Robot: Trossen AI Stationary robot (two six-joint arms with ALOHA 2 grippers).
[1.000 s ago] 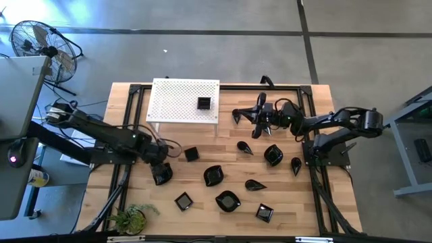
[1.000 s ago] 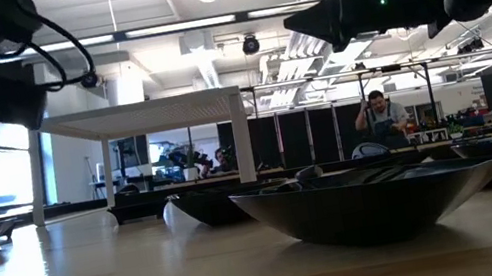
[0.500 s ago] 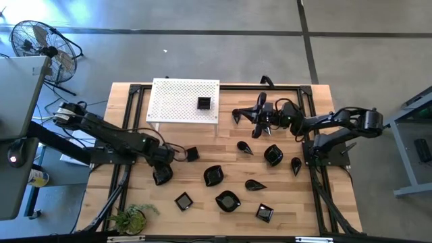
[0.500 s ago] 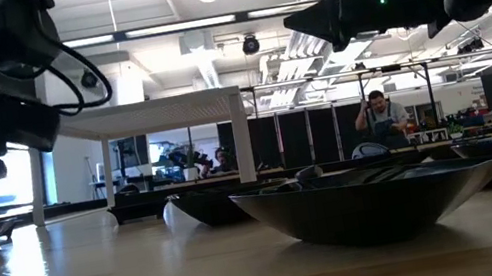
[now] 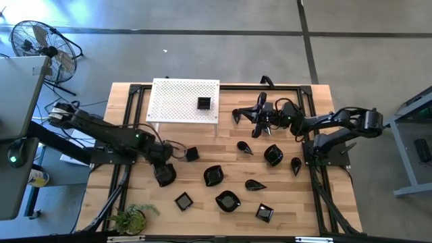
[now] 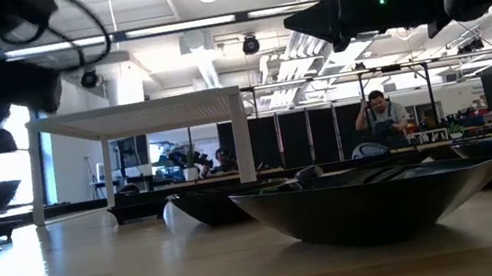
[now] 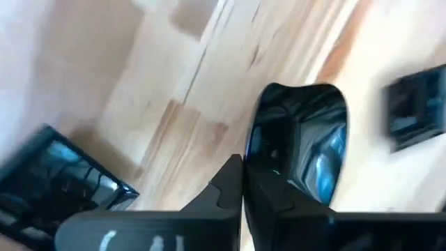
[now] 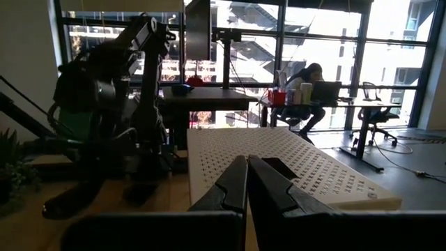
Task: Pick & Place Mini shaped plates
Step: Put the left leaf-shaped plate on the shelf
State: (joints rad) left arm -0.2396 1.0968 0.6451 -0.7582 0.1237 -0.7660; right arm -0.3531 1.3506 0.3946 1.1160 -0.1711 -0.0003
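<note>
From above, the left gripper (image 5: 164, 174) sits closed on a glossy black rounded dish (image 5: 166, 177), with a small black square dish (image 5: 192, 154) just beyond it. The right gripper (image 5: 237, 113), fingers pressed together and empty, hovers beside the white perforated board (image 5: 183, 101).

At table height, a wide shallow black bowl-like dish (image 6: 369, 203) fills the foreground.

The left wrist view shows the fingers (image 7: 230, 188) pinching the rounded dish's rim.

The right wrist view shows closed fingers (image 8: 245, 183) facing the board.

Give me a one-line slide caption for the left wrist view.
Left pincer shut on the rim of a glossy black mini plate, above the wooden table.
</note>
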